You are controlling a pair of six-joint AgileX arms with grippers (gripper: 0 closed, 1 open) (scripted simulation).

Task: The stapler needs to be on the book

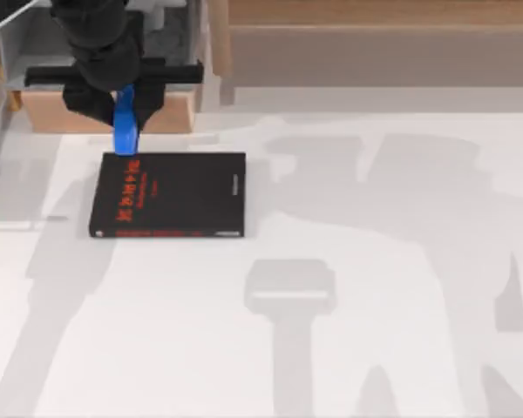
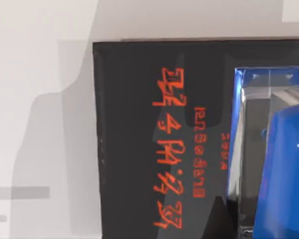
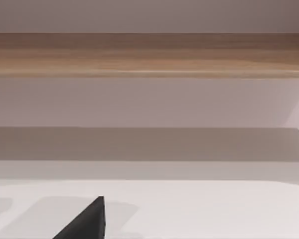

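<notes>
We have the stapler clamped between the fingers of our left gripper, and it hangs long-end-down from the jaws, its lower tip reaching toward the far edge of the book just below. Holding it by the upper part leaves the free end to lead the way onto the cover, which looks like the reason for this grip. The book lies flat on the white table right under and slightly ahead of the gripper, red lettering up, so the cover makes a broad, level landing spot. From the left wrist camera the stapler sits close against the lens, blue body and shiny metal base, with the black book spread beneath it. That tells us we are already over the cover rather than beside it, though near its edge. We cannot tell whether the tip touches the cover yet. Our judgement: the carry is nearly done, and what remains is to bring the stapler further in over the book, lower it and let go. Our right arm is parked away from the work, its wrist camera looking across the table at a wooden ledge, and we cannot tell how its fingers stand.
</notes>
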